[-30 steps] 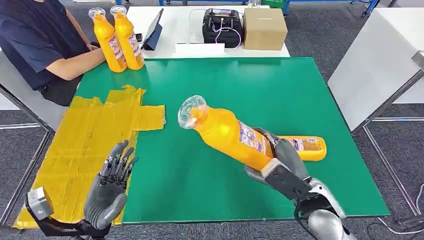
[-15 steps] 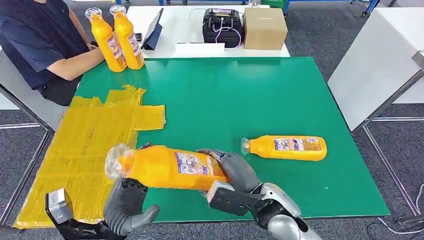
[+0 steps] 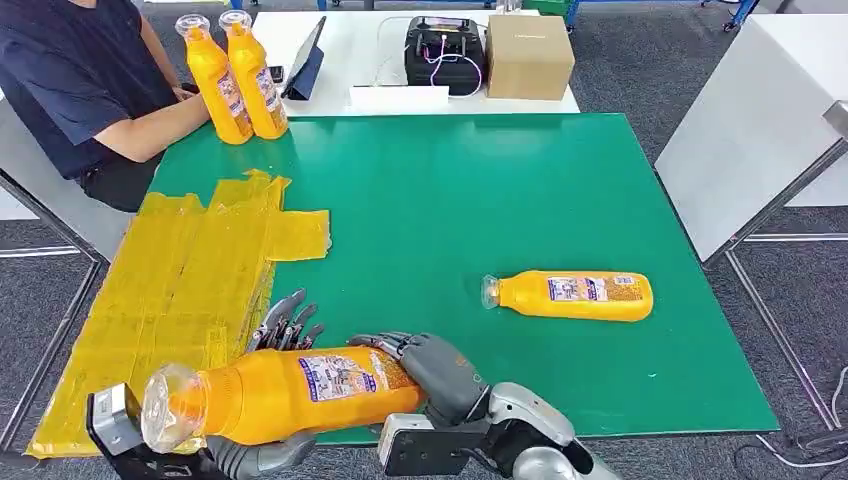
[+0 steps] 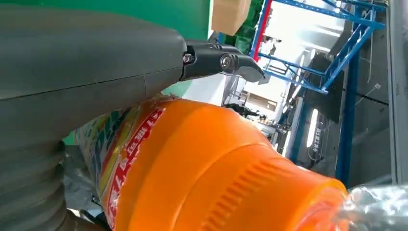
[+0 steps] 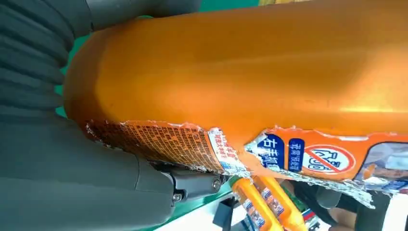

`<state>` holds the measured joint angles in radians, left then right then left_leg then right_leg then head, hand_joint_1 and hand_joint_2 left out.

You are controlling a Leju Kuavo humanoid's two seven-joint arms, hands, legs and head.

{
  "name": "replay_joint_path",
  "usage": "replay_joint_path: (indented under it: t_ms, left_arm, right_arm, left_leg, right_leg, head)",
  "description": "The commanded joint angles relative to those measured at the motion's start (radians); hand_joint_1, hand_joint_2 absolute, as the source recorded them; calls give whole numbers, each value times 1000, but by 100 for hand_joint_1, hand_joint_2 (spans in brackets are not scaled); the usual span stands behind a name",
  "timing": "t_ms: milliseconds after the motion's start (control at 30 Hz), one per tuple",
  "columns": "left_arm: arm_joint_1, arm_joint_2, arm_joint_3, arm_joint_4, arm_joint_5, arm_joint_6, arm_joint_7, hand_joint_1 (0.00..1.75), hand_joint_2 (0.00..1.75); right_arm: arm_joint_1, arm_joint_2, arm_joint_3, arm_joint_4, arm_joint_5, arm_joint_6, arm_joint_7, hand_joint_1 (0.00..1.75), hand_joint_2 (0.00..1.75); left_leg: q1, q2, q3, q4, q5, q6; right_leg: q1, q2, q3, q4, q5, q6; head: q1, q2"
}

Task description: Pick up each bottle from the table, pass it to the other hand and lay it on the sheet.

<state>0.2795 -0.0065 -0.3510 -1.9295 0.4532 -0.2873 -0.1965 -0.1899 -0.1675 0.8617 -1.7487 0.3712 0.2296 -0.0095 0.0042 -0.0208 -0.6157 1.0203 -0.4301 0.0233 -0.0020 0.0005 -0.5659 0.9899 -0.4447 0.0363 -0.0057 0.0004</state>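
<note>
While you look down from the head view, you see the orange plastic bottle with the clear cap (image 3: pixel 285 395) held crosswise in the air above the near edge of the green table top (image 3: pixel 450 190), its cap end over the near corner of the yellow taped sheet (image 3: pixel 180 290). Your right hand (image 3: pixel 435 365) wraps the bottle's base end, fingers curled over the top of it. Your left hand (image 3: pixel 270 440) sits under and behind the bottle's middle, its dark fingers (image 3: pixel 285 318) rising behind the label and its thumb below; it is still open, and only your right hand holds the bottle. From the left wrist, the thick grey thumb (image 4: pixel 96 62) lies against the bottle's shoulder (image 4: pixel 211 173). From the right wrist, the bottle's body (image 5: pixel 250 67) shows a torn label and presses against the grey hand.

You have a second orange bottle (image 3: pixel 570 296) lying on its side on the table to the right, well apart from both hands. Two more orange bottles (image 3: pixel 235 80) stand upright at the far left corner, just beside a seated person's forearm (image 3: pixel 150 130). Beyond the green top, a white table (image 3: pixel 330 40) carries a cardboard box (image 3: pixel 530 55) and a black device (image 3: pixel 445 55).
</note>
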Motion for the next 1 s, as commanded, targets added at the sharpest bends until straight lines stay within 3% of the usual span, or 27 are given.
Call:
replay_joint_path:
  t_ms: [33,67,100,933,967,1000]
  left_arm:
    - [-15,14,-7,16,12,22,2,0,175]
    - [-18,13,-11,16,16,21,1,0,175]
    - [-19,12,-12,16,21,21,-3,169,175]
    - [-37,7,-7,13,-4,14,-15,175,175]
    - [-34,5,1,8,-51,31,-26,175,175]
    - [-32,4,13,-1,-118,56,-44,175,175]
  right_arm:
    - [-20,-54,102,25,7,28,-30,175,175]
    - [-18,-53,101,34,6,26,-29,175,175]
    - [-17,-52,99,40,4,23,-28,175,175]
    - [-4,-16,45,108,28,-48,23,175,175]
    - [7,-17,27,98,53,-78,35,2,175]
    - [10,-27,12,90,61,-90,52,0,175]
  left_leg:
    - [0,2,4,-2,-1,-1]
    - [0,1,3,-1,0,-1]
    - [0,2,4,-2,-1,-1]
    - [0,1,3,-1,0,-1]
    - [0,1,3,-1,0,-1]
    - [0,0,2,-1,0,-1]
  right_leg:
    - [1,0,5,-2,0,0]
    - [0,0,3,-2,0,0]
    - [1,0,5,-2,-1,0]
    - [1,0,3,-2,0,0]
    - [0,-1,3,-2,0,0]
    - [0,-1,2,-1,0,0]
  head:
    - [0,0]
    - [0,0]
    - [0,0]
    - [0,0]
    - [0,0]
    - [0,0]
